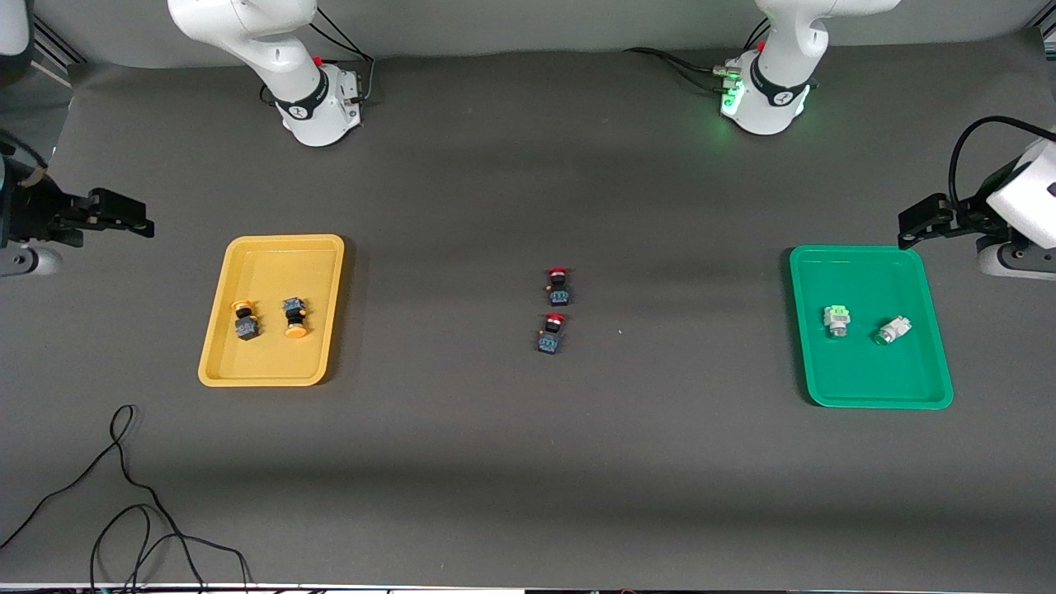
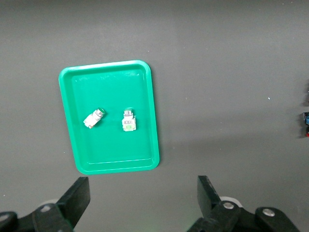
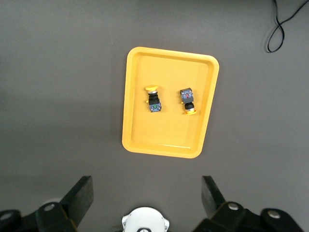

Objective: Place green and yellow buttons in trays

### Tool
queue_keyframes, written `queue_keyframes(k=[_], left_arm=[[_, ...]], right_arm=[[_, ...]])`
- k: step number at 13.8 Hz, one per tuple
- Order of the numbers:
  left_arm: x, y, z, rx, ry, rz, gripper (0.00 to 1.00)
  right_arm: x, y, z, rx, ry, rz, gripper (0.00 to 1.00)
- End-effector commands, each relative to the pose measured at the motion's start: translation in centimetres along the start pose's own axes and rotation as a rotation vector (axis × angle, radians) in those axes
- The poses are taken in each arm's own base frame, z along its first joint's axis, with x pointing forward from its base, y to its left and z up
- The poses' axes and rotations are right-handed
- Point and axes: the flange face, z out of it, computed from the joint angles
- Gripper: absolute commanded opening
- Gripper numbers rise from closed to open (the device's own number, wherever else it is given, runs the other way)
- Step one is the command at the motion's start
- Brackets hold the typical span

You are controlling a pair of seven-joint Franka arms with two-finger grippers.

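Green and yellow buttons already lie sorted, you see: two yellow-capped [image 1: 247, 319] in the yellow tray [image 1: 216, 346], two pale green [image 1: 836, 319] in the green tray [image 1: 934, 363], both end effectors, left [image 1: 907, 233] and right [image 1: 136, 224], released beside their trays, so nothing remains

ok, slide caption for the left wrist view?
Two whitish-green push-button switches lying in the green plastic tray, open left tool above.
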Motion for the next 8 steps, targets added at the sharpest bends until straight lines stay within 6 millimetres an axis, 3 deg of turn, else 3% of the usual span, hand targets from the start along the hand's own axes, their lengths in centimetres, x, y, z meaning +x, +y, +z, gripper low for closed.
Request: queue_keyframes(k=[1, 4, 8], left_arm=[[-0.4, 0.4, -0.1, -0.002, -0.004, -0.007, 0.99], [-0.2, 0.6, 0.0, -0.011, 0.001, -0.005, 0.99], [-0.2, 0.6, 0.0, -0.014, -0.001, -0.006, 0.99]], right_arm=[[-4.1, -1.1, 2.4, -0.052, 0.038, -0.013, 0.99], [-3.2, -2.8, 2.5, -0.089, 0.077, -0.052, 0.99], [-2.0, -3.1, 2.0, -0.101, 0.088, -0.057, 0.99]])
